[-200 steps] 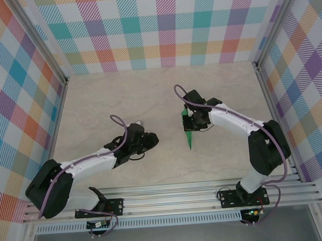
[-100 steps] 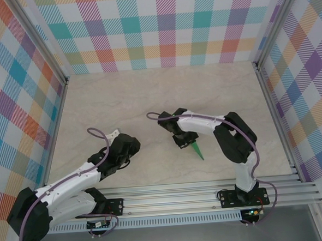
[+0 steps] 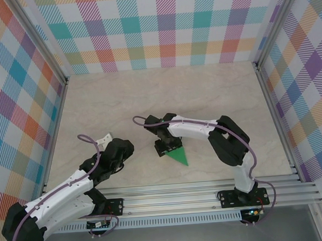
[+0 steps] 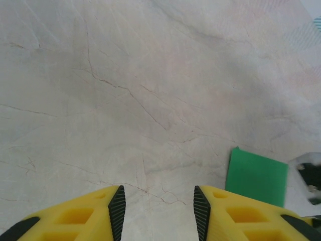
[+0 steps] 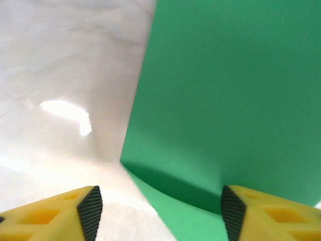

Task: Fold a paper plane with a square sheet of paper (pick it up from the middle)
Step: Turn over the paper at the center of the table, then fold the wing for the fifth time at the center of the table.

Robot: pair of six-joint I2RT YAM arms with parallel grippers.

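Right gripper (image 3: 165, 147) lets the paper plane (image 3: 178, 156) go

It has swung in to the near middle of the table (image 3: 214, 95) and sprung its jaws wide. The plane, a flat bright green wedge pointing near-right, lies freed just beside it, but the folding isn't done yet. The left gripper (image 4: 156, 201) hangs part-open, empty.

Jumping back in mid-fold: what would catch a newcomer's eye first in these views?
The bright green paper plane stands out first, a pointed wedge on the pale marble-look table, near the front centre. The right pincer sits right at it with its yellow fingers open, and the green looms large in the right wrist view. Loud multicolour plaid walls stand on three sides of the table.
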